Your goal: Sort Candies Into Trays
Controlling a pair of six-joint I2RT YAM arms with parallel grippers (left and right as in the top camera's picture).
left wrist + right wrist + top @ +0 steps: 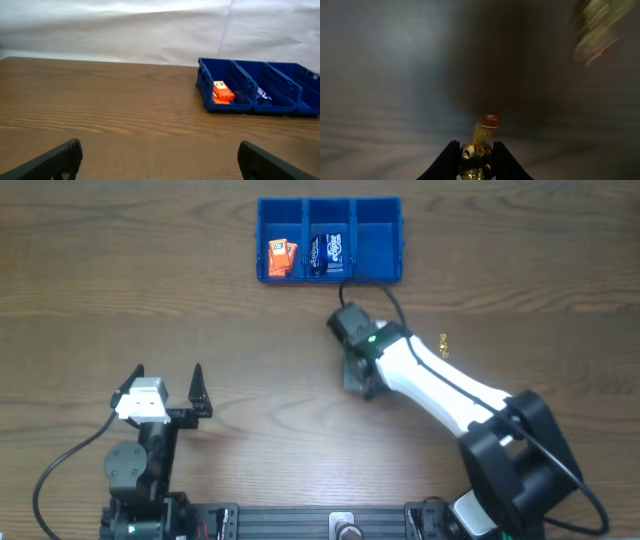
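Starting nearest the arm bases, the left gripper [168,380] sits well above bare table [150,290] with its fingers spread wide and nothing between them. Its own view looks across the wood to the blue tray [202,85], which is well apart from it.

Further out, mid-table, the right arm [440,380] reaches up and across toward the centre. The right gripper [476,149] is clamped on a gold-wrapped candy [487,125]. The candy's long axis runs along the line of the fingers, and its reddish end sticks out past the tips. That wrist view is smeared, so the candy's exact shape is hard to read. The blurred greenish-gold patch at its corner is probably the loose candy [443,345] lying on the wood just beside the arm, but I cannot be sure.

Farthest away, the tray [330,200] lies across the far side of the table. An orange candy [281,258] is in its left compartment, a dark blue candy [327,252] is in the middle one, and the right compartment [378,245] looks bare.

From the right gripper, the tray lies straight ahead, away from the bases. The bare compartment is slightly to the right arm's own side. The right arm is much the nearer of the two, so the drop looks like a short carry forward, and the gold candy most likely belongs in the bare compartment.
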